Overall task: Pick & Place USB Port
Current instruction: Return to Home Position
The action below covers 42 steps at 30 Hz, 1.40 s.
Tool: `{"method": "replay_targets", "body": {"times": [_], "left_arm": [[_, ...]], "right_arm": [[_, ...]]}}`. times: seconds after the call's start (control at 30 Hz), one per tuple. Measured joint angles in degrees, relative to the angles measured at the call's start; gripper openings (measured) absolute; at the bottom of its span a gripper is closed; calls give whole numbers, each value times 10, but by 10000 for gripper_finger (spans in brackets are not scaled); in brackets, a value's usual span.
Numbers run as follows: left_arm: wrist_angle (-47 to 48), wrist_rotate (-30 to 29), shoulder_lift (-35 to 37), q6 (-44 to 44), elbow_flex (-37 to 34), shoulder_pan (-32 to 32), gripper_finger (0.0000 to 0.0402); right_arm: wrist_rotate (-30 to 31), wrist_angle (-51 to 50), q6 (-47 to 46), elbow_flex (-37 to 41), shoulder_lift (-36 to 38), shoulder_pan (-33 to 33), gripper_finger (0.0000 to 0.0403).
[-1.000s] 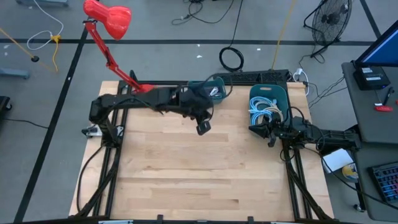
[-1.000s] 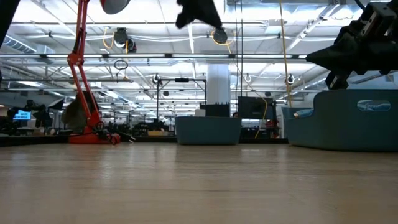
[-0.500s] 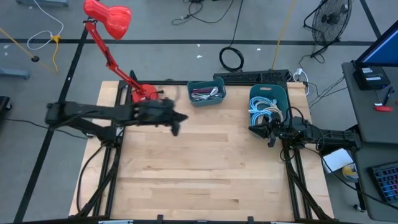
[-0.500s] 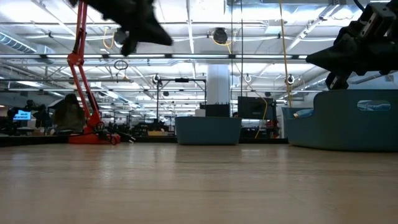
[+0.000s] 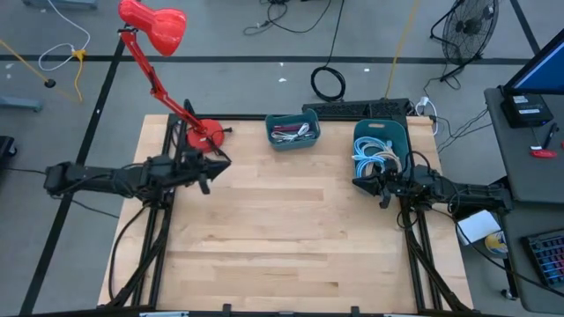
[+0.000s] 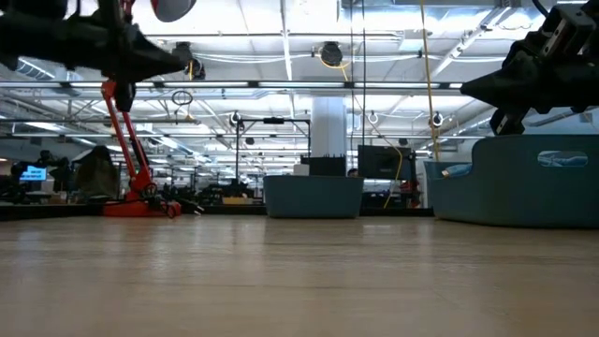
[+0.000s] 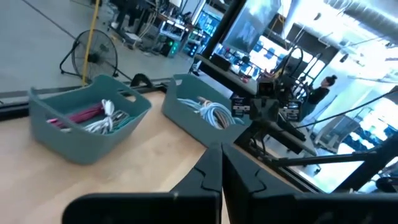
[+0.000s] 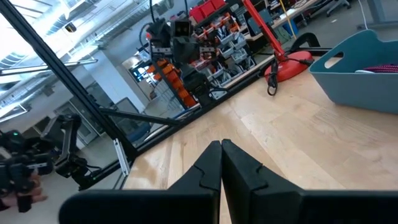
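Note:
A small teal bin (image 5: 291, 130) at the far middle of the table holds pink and white cables (image 7: 93, 115). A larger teal bin (image 5: 381, 145) at the far right holds coiled blue and white cables (image 7: 208, 112). I cannot single out the USB port among them. My left gripper (image 5: 211, 163) hovers shut and empty near the table's left edge, pointing level toward the bins. My right gripper (image 5: 366, 183) waits shut and empty at the right edge, just in front of the larger bin. Both hang well above the wood in the low view.
A red desk lamp stands with its base (image 5: 204, 134) at the far left, close beside my left gripper. Bare wooden tabletop (image 5: 282, 238) spans the middle and near side. Black frame rails (image 5: 414, 255) run along both side edges.
My left arm has drawn back from beside the small bin toward the table's left edge, sinking as it went. Its gripper has tipped to point level and has stayed shut.

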<state>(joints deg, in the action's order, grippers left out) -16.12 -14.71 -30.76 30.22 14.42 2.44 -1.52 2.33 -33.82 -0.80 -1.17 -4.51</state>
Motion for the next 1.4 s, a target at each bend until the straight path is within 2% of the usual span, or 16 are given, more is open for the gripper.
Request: {"method": "replay_targets", "body": {"times": [0.43,0.57,0.63,0.73,0.87,1.03,1.27,1.4], "left_arm": [[0,1,164,5,-135,0,1],[64,8,187,9,-136,0,1],[99,-2,190,11,-136,4,3],[130,-8,188,-37,-135,9,14],[132,-5,176,-116,-134,10,24],[134,-13,176,-136,-134,10,25],[136,-9,172,-285,-134,11,26],[137,-14,172,-279,-134,33,26]], "right_arm": [[0,0,0,0,0,0,0],[0,0,0,0,0,0,0],[0,0,0,0,0,0,0],[0,0,0,0,0,0,0],[0,0,0,0,0,0,0],[0,0,0,0,0,0,0],[0,0,0,0,0,0,0],[0,0,0,0,0,0,0]]}}
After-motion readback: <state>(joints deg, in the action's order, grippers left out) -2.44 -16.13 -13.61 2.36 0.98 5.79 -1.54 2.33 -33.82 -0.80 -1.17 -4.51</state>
